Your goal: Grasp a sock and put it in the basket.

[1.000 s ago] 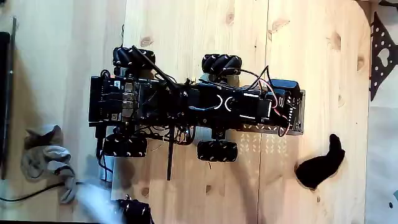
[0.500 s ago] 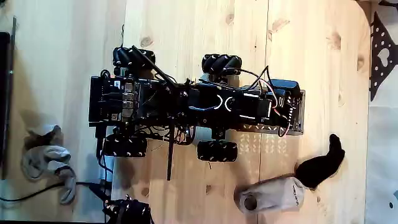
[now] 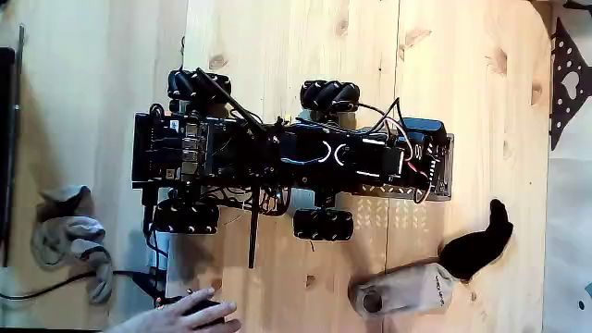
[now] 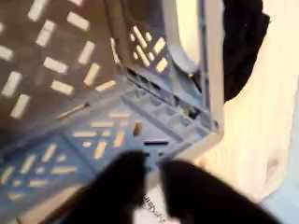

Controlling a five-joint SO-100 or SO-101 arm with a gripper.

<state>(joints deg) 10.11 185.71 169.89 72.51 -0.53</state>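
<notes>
The black sock (image 3: 476, 245) lies limp on the wooden table at the lower right in the fixed view, right of the robot's wheels. It also shows as a dark mass (image 4: 245, 47) outside the crate wall in the wrist view. The basket (image 3: 447, 171), a pale blue-grey perforated crate, sits at the right end of the wheeled chassis, under the arm (image 3: 333, 153). In the wrist view my gripper (image 4: 154, 173) hangs over the basket's end wall. Its dark blurred fingers (image 4: 121, 187) stand a little apart with nothing between them.
A beige-grey sock with a dark round spot (image 3: 402, 289) lies just left of the black sock, touching it. Pale grey socks (image 3: 69, 245) lie at the lower left by a cable. A person's hand (image 3: 185, 316) reaches in at the bottom edge.
The beige-grey sock, a blur at the lower left a second ago, now rests beside the black sock. A hand has come in at the bottom edge. The robot has not moved.
</notes>
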